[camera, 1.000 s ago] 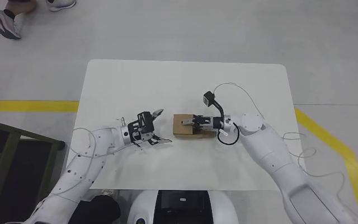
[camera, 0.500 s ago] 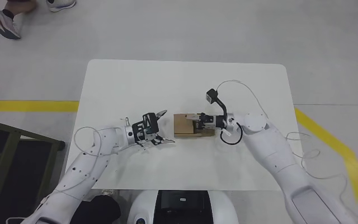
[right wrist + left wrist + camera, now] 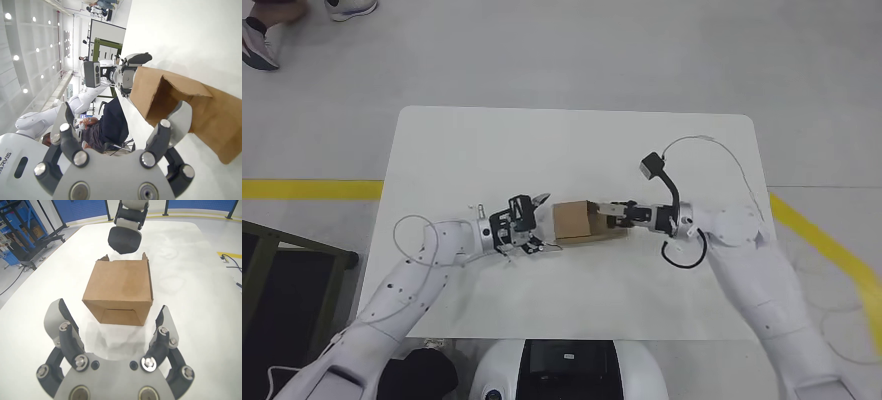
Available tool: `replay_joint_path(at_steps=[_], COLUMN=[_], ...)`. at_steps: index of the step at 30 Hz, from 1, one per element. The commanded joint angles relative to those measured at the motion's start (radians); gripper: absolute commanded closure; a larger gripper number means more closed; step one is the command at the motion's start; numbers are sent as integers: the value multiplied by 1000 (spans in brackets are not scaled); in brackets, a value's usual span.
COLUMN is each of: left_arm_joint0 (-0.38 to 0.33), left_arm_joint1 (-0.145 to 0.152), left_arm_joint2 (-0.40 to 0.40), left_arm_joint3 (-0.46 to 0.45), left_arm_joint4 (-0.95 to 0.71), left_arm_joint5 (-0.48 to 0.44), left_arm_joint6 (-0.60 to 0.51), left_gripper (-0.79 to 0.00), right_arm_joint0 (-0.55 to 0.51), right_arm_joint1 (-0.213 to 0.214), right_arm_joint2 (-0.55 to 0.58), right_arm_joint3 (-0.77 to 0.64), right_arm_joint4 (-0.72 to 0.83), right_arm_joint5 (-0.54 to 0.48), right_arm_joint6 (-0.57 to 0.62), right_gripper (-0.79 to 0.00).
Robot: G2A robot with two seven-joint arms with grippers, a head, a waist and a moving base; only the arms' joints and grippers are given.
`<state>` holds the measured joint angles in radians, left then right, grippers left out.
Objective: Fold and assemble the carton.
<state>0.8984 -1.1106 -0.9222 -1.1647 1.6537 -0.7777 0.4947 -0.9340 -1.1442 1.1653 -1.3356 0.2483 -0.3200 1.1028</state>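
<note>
facing each other across the carton (image 3: pixel 575 222), which lies on its side on the surface (image 3: pixel 492 150) directly between them. left end effector (image 3: pixel 112 309) spread wide, empty, just short of the near closed end; right end effector (image 3: pixel 124 107) likewise spread, one finger at the far end. risk: a one-sided push could slide or squash the carton, since neither grips it.

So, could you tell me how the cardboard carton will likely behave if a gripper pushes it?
The carton looks hollow and open-ended, so it is probably light and may slide on the smooth table. Its thin walls would likely cave or skew under a squeeze. Flat sides make rolling unlikely.
</note>
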Motion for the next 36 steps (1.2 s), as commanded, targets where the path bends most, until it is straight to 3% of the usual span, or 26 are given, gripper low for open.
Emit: replay_joint_path(at_steps=[1,5,10,36], left_arm_joint0=[-9,-23,-36,-78], left_arm_joint1=[-6,-17,-30,-61], left_arm_joint2=[8,27,49,96], left_arm_joint3=[10,23,33,78], left_arm_joint4=[-16,-37,-59,-91], left_arm_joint5=[2,10,17,-30], left_arm_joint6=[-4,-24,-42,-79], left_gripper=[-785,-785,-785,-785], right_arm_joint0=[-36,-92,-116,25], right_arm_joint1=[12,28,32,-20], right_arm_joint2=[39,83,73,-117], right_arm_joint3=[-51,-109,-81,117], right_arm_joint4=[-16,-36,-15,90], right_arm_joint5=[16,49,78,1], right_arm_joint6=[4,14,38,37], right_gripper=[-785,-785,-785,-785])
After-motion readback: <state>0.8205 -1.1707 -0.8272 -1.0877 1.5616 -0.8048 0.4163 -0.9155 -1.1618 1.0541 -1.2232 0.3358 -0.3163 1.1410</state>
